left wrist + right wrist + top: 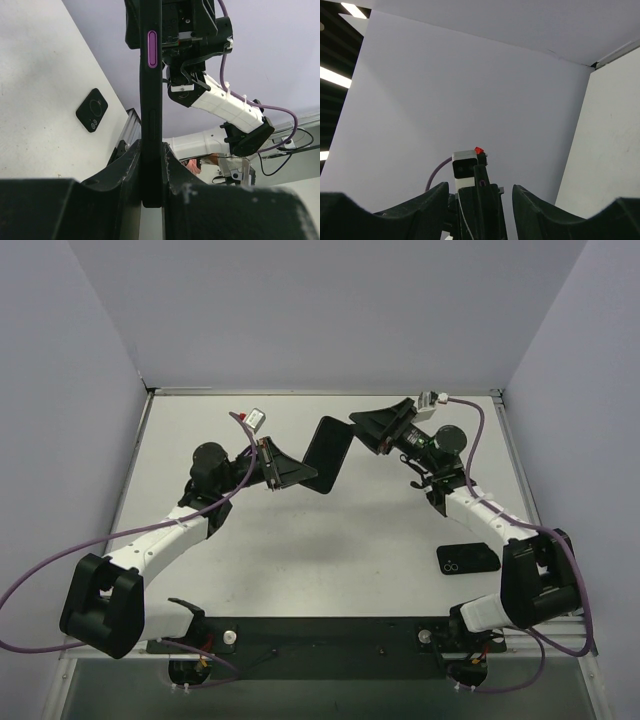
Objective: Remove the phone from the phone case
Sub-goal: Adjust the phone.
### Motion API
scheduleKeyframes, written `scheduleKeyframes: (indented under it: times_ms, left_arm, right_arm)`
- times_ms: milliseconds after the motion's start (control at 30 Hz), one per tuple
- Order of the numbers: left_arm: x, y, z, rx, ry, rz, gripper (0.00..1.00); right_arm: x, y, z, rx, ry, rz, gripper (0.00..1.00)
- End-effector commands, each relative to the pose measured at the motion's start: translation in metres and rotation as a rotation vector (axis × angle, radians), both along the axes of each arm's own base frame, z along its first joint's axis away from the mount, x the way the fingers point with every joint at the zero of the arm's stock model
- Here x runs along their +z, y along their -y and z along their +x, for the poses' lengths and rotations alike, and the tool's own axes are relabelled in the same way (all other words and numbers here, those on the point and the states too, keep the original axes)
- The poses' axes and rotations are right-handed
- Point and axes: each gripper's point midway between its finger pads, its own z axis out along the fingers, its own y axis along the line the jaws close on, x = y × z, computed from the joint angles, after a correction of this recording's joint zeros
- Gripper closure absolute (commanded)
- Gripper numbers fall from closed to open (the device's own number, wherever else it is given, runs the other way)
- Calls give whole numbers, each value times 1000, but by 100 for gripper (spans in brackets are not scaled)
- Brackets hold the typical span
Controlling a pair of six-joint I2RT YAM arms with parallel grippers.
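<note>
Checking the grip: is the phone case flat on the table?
No, lifted: the left gripper clamps the phone case's end above the table.

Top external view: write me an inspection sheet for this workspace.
Surface: white table, lightly scuffed.
Job's things: black phone case with a purple side button, held in the air between the arms; whether the phone is inside cannot be told.
Clutter: black slab with camera rings, lying flat near the right arm's base.
Grippers: left gripper shut on the case's near end; right gripper open at its far end.
Cables: purple cables run along both arms.
Surroundings: plain pale walls on three sides.
</note>
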Motion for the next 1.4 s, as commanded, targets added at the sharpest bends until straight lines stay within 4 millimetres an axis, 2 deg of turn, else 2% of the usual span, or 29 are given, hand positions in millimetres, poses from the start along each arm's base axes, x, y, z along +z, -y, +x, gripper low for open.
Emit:
scheduleKeyframes:
  times_ms: [0, 167, 233, 267, 433, 467, 500, 533, 567, 633, 667, 733, 967, 1067, 1100, 1133, 1200, 1233, 1300, 1367]
  left_arm:
    - [41, -6, -5, 10, 162, -78, 100]
    - [44, -5, -3, 12, 159, -86, 100]
    - [46, -6, -4, 9, 158, -91, 100]
    - [47, -6, -4, 10, 158, -93, 100]
    - [53, -4, -5, -22, 161, -79, 99]
    - [49, -1, -6, -59, 154, -68, 63]
    - [49, 0, -7, -72, 149, -68, 49]
    - [52, 0, -7, -80, 155, -78, 42]
    - [48, 1, -6, -91, 143, -73, 30]
    - [48, 2, -4, -99, 143, -66, 30]
    - [45, 4, -2, -110, 134, -60, 30]
    - [45, 6, -2, -119, 132, -60, 36]
    - [34, 15, 1, -135, 105, -40, 37]
    - [33, 16, 0, -133, 102, -45, 46]
    - [31, 16, 0, -133, 98, -44, 49]
    - [31, 17, -1, -134, 98, -44, 59]
    - [29, 17, -2, -133, 92, -41, 70]
    - [30, 17, -2, -132, 93, -40, 98]
    - [28, 16, -1, -126, 83, -36, 100]
    - [26, 15, -1, -119, 83, -37, 100]
  right_arm:
    - [32, -26, -17, 95, 142, 1, 55]
    - [28, -39, -20, 132, 135, -8, 69]
    - [27, -40, -21, 136, 131, -7, 82]
    - [26, -40, -21, 137, 129, -5, 99]
    - [26, -42, -23, 147, 119, -30, 100]
    - [22, -43, -23, 153, 125, -53, 100]
    - [29, -47, -30, 188, 155, -62, 100]
    - [25, -49, -31, 203, 144, -83, 100]
    - [26, -51, -33, 217, 165, -104, 100]
    - [30, -53, -38, 236, 187, -125, 100]
    - [25, -53, -37, 235, 162, -142, 100]
    - [27, -53, -39, 229, 170, -158, 100]
    - [33, -65, -47, 270, 201, -162, 100]
    - [32, -69, -47, 270, 197, -159, 100]
    - [32, -69, -47, 267, 193, -157, 100]
    - [32, -70, -47, 268, 192, -152, 100]
    - [32, -70, -47, 265, 194, -147, 100]
    - [33, -71, -48, 269, 196, -145, 100]
    - [34, -72, -48, 282, 194, -147, 100]
    - [31, -69, -45, 273, 165, -156, 72]
